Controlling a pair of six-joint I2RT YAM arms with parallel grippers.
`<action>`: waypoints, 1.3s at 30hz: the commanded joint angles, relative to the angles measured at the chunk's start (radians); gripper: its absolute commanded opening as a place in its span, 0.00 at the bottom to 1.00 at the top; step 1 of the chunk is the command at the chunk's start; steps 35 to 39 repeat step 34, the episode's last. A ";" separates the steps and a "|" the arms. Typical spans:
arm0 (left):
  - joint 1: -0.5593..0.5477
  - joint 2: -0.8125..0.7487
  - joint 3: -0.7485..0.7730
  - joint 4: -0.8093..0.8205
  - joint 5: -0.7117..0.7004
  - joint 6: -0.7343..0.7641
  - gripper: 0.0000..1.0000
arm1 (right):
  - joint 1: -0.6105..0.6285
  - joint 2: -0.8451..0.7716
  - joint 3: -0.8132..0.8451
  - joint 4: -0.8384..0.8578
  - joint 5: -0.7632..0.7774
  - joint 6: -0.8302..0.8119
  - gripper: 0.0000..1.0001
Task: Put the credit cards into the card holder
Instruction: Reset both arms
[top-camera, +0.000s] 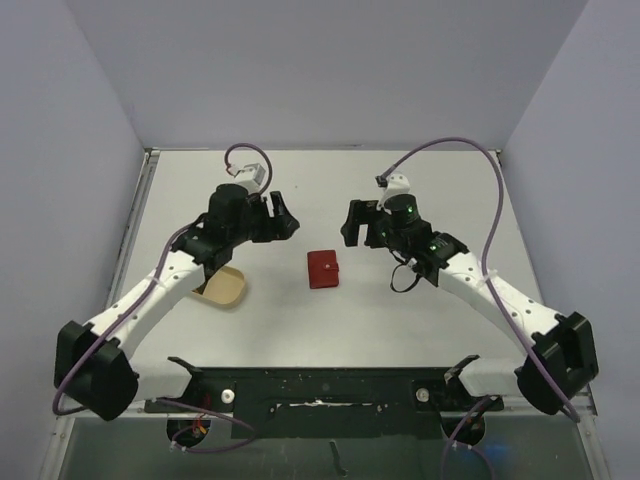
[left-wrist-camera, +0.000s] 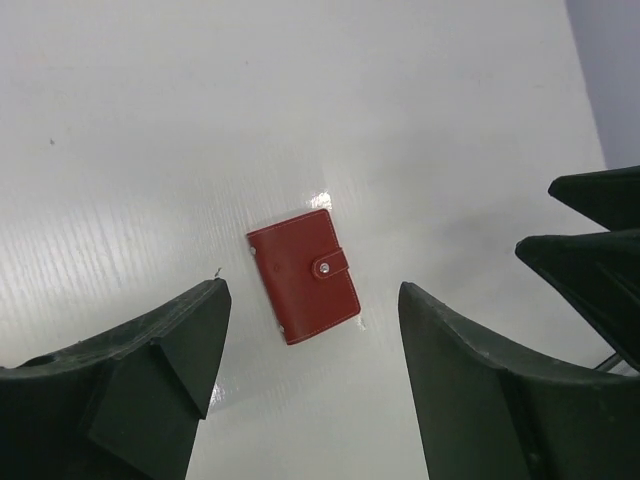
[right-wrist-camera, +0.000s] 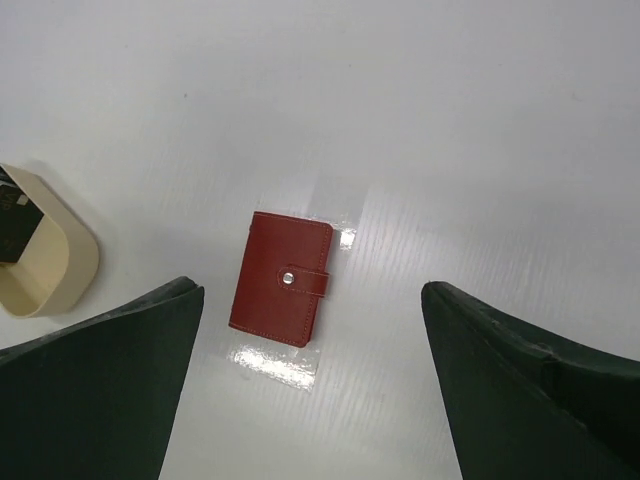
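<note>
left pincer (top-camera: 283, 217) and right pincer (top-camera: 350, 224) gape empty; card holder (top-camera: 323, 269) shut; right wrist, not left, shows dish (right-wrist-camera: 82, 252)

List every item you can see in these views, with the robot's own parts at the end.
card holder: one, red, closed with its tab snapped, lying flat at the middle of the table between the two grippers.
dish: one, tan, oval, left of the card holder, partly hidden under the left arm.
credit cards: one visible, black, in the dish.
table: one, white.
walls: pale grey-lilac, at the back and both sides.
cables: two, purple, one looping over each arm.
left gripper: one, black, open, nothing held, above the table left of the card holder.
right gripper: one, black, open, nothing held, right of the card holder.
</note>
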 joint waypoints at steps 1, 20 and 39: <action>0.006 -0.175 0.026 -0.083 -0.037 0.073 0.69 | -0.027 -0.158 -0.037 -0.043 0.059 0.005 0.98; 0.007 -0.578 -0.266 0.097 0.026 -0.034 0.72 | -0.043 -0.466 -0.218 -0.056 0.121 0.153 0.97; 0.006 -0.593 -0.286 0.106 -0.018 -0.060 0.72 | -0.043 -0.487 -0.244 -0.039 0.107 0.168 0.98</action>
